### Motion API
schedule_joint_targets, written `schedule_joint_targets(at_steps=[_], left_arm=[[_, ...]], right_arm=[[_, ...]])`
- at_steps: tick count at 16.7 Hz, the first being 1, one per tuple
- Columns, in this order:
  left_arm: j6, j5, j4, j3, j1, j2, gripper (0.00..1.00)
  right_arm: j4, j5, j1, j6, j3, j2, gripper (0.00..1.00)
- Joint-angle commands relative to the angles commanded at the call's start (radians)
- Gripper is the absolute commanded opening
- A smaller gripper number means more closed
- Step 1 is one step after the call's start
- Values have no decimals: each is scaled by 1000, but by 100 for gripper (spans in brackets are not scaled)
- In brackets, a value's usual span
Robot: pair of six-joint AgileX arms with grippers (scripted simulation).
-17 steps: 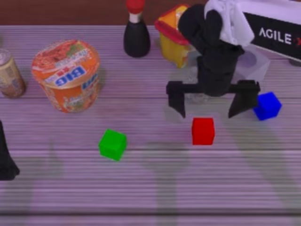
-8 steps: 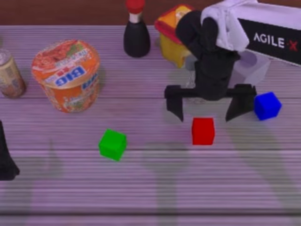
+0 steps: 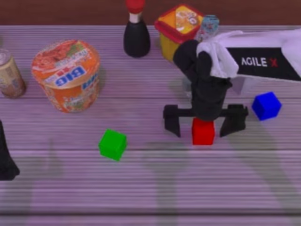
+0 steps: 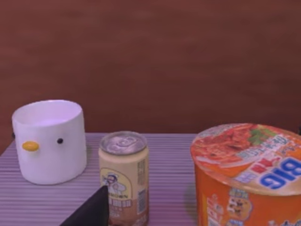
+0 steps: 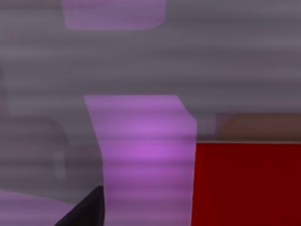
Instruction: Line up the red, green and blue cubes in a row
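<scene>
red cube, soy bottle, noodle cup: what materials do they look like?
Small red cube: probably hard plastic, uniform colour, crisp edges, between the right gripper's open fingers. Dark soy-sauce bottle with red cap: glass or plastic, can't tell; smooth, dark. Orange printed noodle cup: likely paper or foam, with a printed foil-like lid.

The right arm (image 3: 263,59) is a glossy white shell carrying a black panel lettered "AGILE X" in white, the X in red. Its wrist is a rounded matte black housing, half covered by a white collar. From there a black column leads to the right gripper (image 3: 205,123): a flat black crossbar with two blocky, wedge-shaped black fingers (image 3: 172,121). No cables or screws can be made out. The left arm (image 3: 5,157) shows only as a plain dark black shape, and a black fingertip (image 4: 91,212) edges into the left wrist view.
</scene>
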Motion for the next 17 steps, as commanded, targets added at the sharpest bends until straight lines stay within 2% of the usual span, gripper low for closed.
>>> schedule_joint_targets(at_steps=[3,16,17], left_arm=[[0,0,0,0,0,0,100],[0,0,0,0,0,0,100],[0,0,0,0,0,0,100]], right_arm=[[0,0,0,0,0,0,100],[0,0,0,0,0,0,2],[0,0,0,0,0,0,0]])
